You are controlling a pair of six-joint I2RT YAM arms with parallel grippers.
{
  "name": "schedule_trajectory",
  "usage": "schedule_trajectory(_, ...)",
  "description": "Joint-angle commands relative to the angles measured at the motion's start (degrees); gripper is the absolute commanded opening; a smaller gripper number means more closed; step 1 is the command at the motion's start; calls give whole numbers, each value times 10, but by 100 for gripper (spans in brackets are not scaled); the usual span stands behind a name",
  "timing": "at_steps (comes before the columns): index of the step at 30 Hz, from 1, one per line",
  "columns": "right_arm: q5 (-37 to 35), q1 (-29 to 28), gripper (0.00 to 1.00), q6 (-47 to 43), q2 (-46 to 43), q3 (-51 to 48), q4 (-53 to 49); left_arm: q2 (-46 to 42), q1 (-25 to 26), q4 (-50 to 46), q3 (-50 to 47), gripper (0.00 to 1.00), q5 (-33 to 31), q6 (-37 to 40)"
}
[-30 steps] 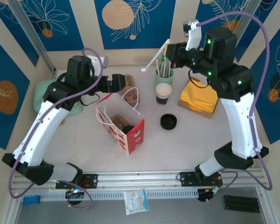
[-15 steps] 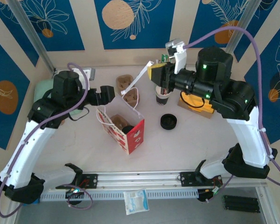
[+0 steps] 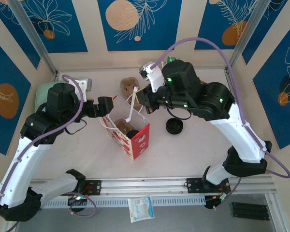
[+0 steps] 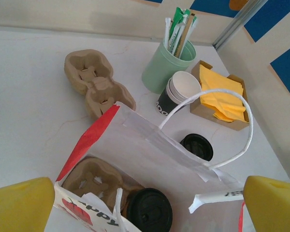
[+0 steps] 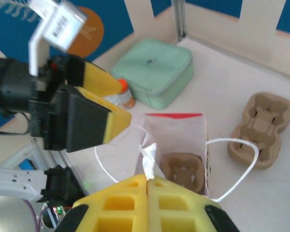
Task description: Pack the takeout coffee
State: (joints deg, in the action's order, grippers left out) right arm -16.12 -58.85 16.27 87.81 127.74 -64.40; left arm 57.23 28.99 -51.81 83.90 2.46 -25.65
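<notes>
The takeout coffee (image 4: 176, 94) stands upright and lidded in the paper bag. The stack of empty cups on the table is hemmed in by the green cup of sticks (image 4: 166, 65) just behind it and the napkin box (image 4: 222, 99) on the side toward the table edge. The black lid (image 4: 197, 146) lies between the cups and the paper bag (image 4: 135, 140). Bare table opens toward the empty cup carrier (image 4: 97, 84). The right gripper (image 5: 147, 186) is clenched on a white strip at the bag's rim. The left gripper (image 3: 106, 106) is spread wide at the bag's mouth, grasping nothing.
</notes>
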Motion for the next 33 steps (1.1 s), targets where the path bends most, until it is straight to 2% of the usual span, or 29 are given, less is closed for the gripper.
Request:
schedule_trajectory(1,-5,-5,0,-7,17,2,-35,-12,1,-9,-12,99,-6,-7)
schedule_trajectory(19,40,-9,0,-10,134,10,-77,-19,1,23,-45,100,8,-4)
schedule_trajectory(33,56,-10,0,-5,184,-22,-51,-16,1,46,-56,99,9,-6)
